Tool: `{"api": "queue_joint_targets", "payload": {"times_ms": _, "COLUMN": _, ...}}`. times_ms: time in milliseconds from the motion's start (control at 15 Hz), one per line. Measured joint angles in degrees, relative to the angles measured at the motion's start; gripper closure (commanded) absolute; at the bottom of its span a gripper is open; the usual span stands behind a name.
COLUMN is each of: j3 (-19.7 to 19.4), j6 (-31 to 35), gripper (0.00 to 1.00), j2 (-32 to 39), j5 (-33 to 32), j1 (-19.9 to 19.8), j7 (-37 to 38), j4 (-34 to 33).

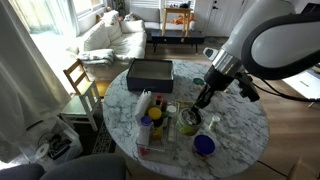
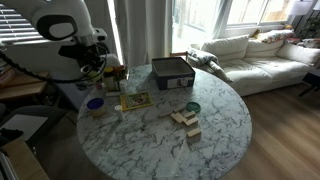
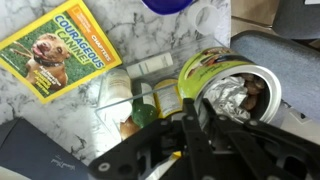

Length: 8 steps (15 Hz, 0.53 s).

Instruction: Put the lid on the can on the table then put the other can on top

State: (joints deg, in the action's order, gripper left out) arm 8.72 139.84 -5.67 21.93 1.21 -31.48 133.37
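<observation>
Silvery can (image 3: 232,88), green-yellow printed side

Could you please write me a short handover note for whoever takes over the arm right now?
Pincer: shut, raised above the round pale marbled table. The wrist view shows the short silvery tin with the greenish side right at its tip; it grips the rim.
Flat round blue-purple plastic lid: on a squat see-through tub near the table's edge.
Flat round green lid: on the table by the wooden blocks.
Done: the greenish tin gripped and lifted.
Left: the greenish tin on top of the blue-purple lid.
</observation>
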Motion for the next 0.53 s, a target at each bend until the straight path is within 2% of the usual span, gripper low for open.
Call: {"api": "queue_joint_targets", "payload": {"times_ms": 533, "j3": -2.1, "j6": 2.6, "gripper": 0.97, "j2": -1.8, "j5": -6.1, "j1": 1.2, "j7": 8.7, "j4": 10.3}}
